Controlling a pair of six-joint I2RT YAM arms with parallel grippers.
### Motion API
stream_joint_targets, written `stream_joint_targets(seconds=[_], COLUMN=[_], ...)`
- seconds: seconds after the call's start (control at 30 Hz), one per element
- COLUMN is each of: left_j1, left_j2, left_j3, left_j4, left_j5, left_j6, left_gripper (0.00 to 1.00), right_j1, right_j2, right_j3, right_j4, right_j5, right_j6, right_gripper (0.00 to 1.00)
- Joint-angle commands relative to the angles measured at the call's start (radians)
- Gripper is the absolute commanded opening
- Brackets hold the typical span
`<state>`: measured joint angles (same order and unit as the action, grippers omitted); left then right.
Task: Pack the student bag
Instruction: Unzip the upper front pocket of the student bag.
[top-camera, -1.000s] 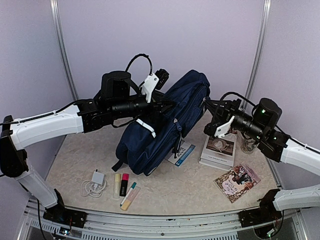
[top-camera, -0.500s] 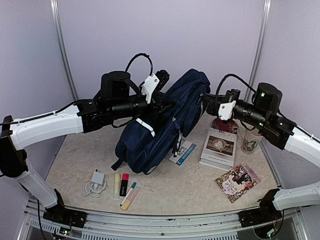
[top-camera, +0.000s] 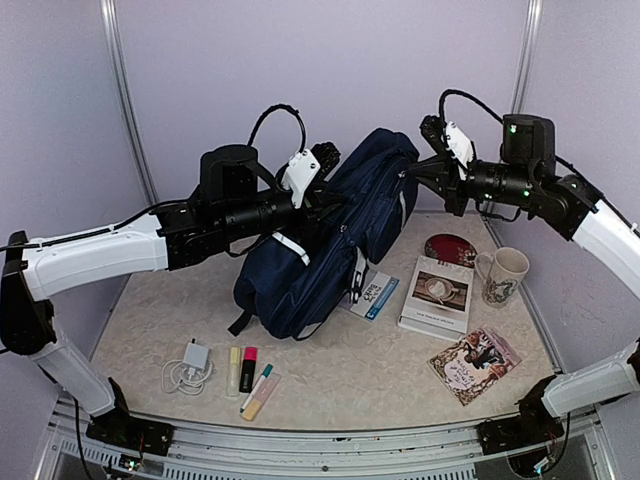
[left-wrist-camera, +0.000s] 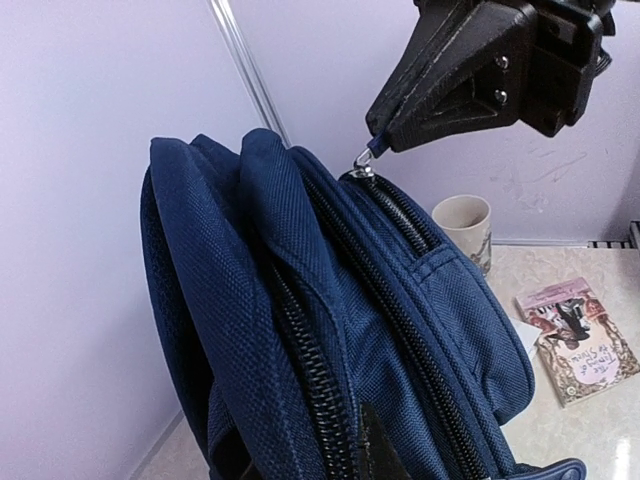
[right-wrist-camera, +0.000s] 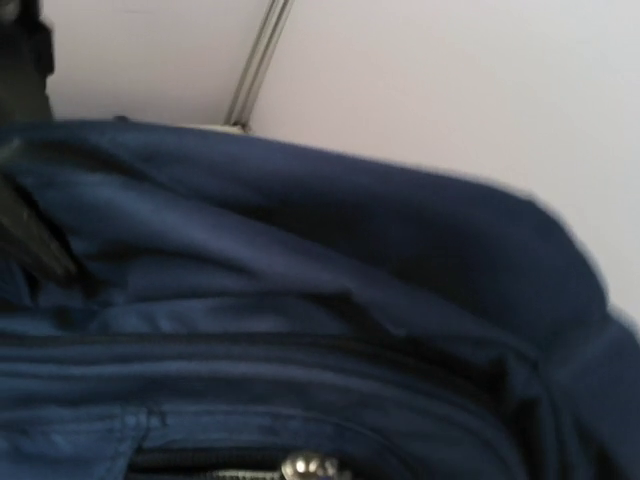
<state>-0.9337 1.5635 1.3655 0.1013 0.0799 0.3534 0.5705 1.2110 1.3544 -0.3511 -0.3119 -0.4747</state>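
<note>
Top external shows the student bag (top-camera: 330, 250) tilted up mid-frame, left gripper (top-camera: 325, 198) clamped on its top, right gripper (top-camera: 416, 172) pinching the zip pull (left-wrist-camera: 368, 156), zip seemingly unopened; book (top-camera: 437, 292), pens (top-camera: 248, 372) and charger (top-camera: 194, 357) lie unpacked lower down.

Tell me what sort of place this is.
Probably a robot lab test booth: plain lilac walls between metal poles, two robot arms bolted at a small table, staged school props like the student bag.

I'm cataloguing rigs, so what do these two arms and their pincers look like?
Left arm and right arm: white shell links, black joint housings, a black cable looping above each wrist. A green light glows on the right one. The right pincer is black, wedge-shaped, with small screws.
</note>
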Motion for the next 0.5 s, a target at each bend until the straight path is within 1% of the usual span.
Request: stream_joint_targets(seconds=[0.0,0.1,0.2,0.27,0.37,0.47], left_j1=[0.004,0.016,0.048,0.078,0.114,0.14], left_j2=[-0.043,-0.044,-0.055,-0.067,-0.096,-0.117], left_j3=[-0.014,-0.028,-0.074,-0.099,-0.15,-0.212], left_j4=[0.207,0.267,0.368,0.402,0.422,0.493], left_j5=[-0.081,-0.043,0.057,0.138,0.27,0.318], left_j6=[0.173,0.283,0.339,0.341,0.347,0.302], left_gripper=[0.0,0.0,0.0,0.0,0.0,0.0], right_j1=[-0.042,-0.076,-0.133,-0.195,-0.302,-0.383], right_j2=[0.071,0.117,0.132,0.131,0.12,0.113], right_j3=[0.169,0.234,0.251,0.244,0.187,0.108], right_j4=[-0.157,-0.237,-0.253,-0.252,-0.235,-0.186], right_j5=[-0.055,-0.06,-0.106,-0.146,-0.221,-0.297], right_j6=[0.268,0.361,0.432,0.466,0.479,0.486], right_gripper=[0.0,0.0,0.0,0.0,0.0,0.0])
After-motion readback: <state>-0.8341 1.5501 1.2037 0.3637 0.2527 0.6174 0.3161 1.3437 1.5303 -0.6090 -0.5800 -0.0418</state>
